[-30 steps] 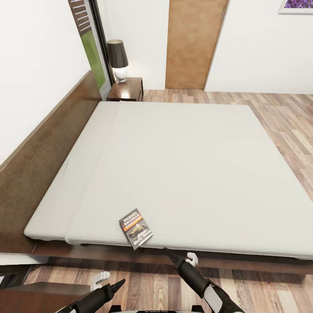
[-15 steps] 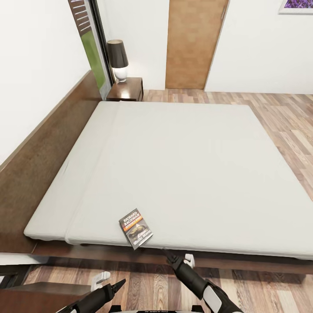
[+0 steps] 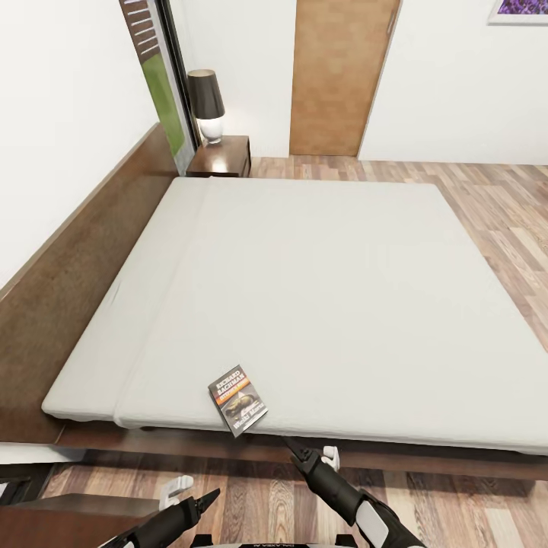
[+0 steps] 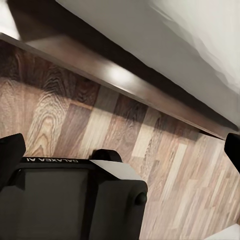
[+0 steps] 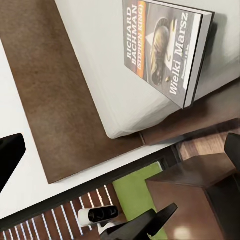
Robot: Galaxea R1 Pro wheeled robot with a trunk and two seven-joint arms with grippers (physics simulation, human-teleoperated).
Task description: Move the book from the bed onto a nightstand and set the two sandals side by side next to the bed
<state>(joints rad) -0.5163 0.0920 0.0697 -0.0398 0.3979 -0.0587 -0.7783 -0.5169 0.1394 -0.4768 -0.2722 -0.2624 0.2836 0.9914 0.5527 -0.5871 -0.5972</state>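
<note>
On smooth off-white bed (image 3: 320,289): thin rectangular glossy book (image 3: 237,399), near edge.

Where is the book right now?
In the head view, the book lies flat at the bed's near edge, just beyond the right gripper.

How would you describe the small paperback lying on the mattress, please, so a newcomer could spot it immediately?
Start from the large off-white mattress bed with its dark brown wooden frame. At its near edge, just ahead of the right gripper, lies the thin dark grey paperback book. Its white "Richard Bachman" lettering and orange band mark it out on the plain mattress.
</note>
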